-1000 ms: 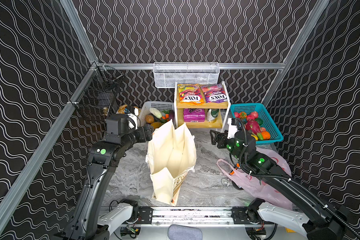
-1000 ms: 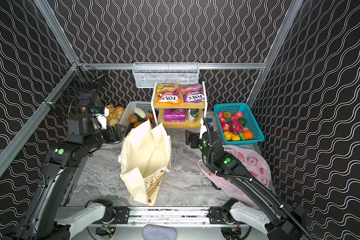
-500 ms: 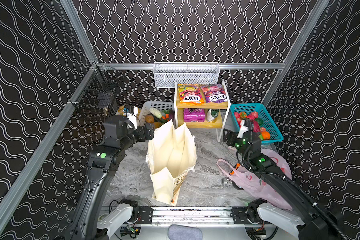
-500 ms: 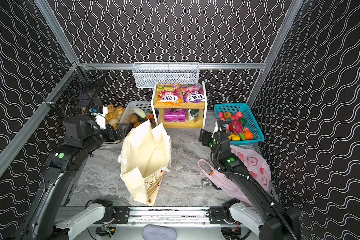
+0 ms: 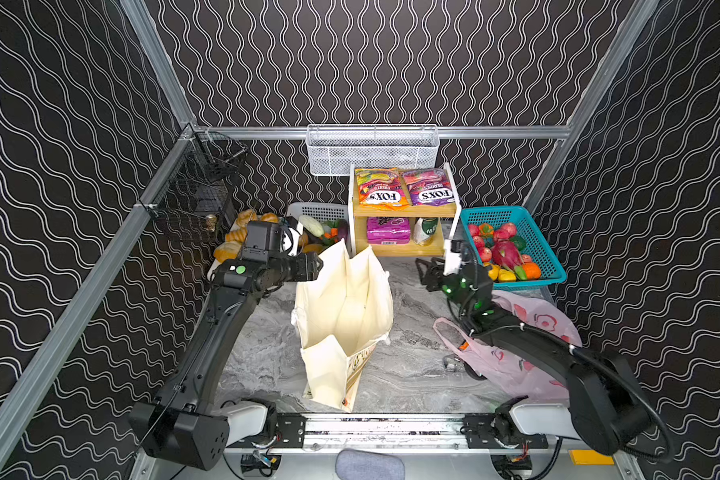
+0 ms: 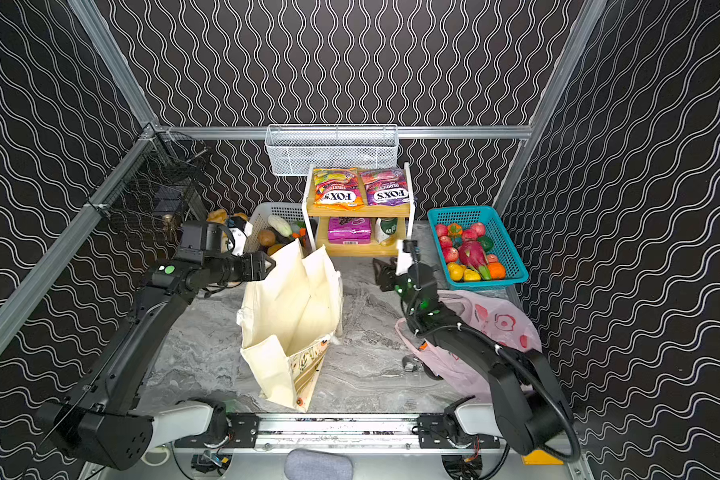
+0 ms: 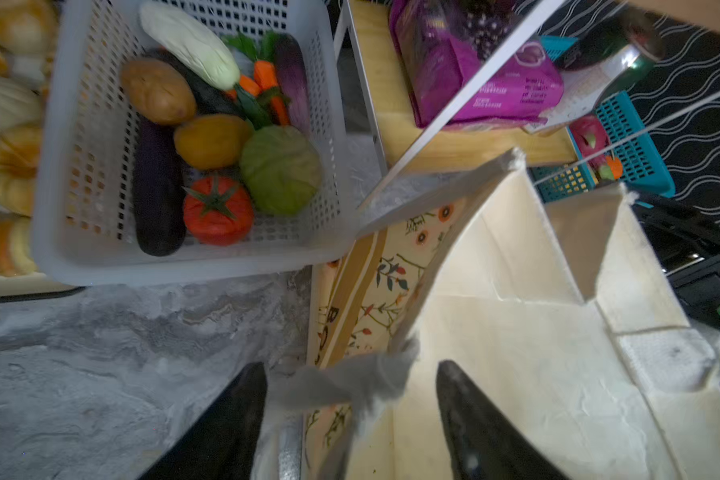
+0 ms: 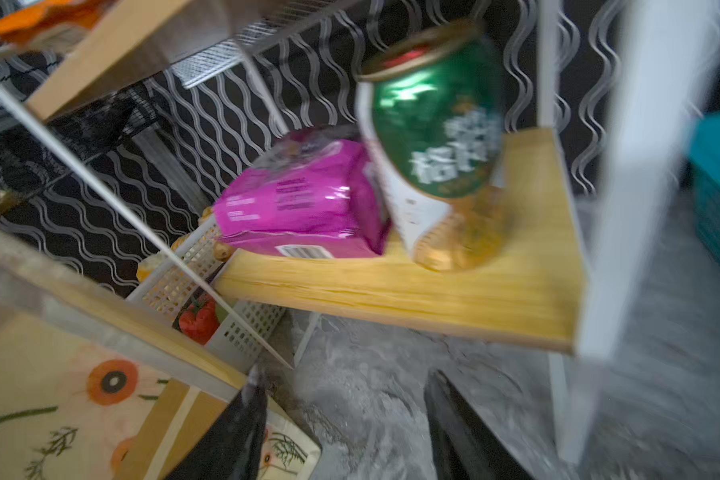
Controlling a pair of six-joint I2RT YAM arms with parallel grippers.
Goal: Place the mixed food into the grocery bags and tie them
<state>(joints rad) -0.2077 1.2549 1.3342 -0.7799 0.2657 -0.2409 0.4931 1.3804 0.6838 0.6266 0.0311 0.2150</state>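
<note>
Cream canvas tote (image 5: 346,307) looks empty, nothing tied; left gripper (image 7: 341,365) straddles its rim unclenched, right gripper (image 8: 346,374) gapes empty near the can (image 8: 433,137).

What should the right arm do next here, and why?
Probably ease the right gripper forward to the green can on the lower shelf and close on it. Its jaws stand apart and empty, the can stands just ahead, and the tote gapes open nearby, its edge inside the left gripper.
</note>
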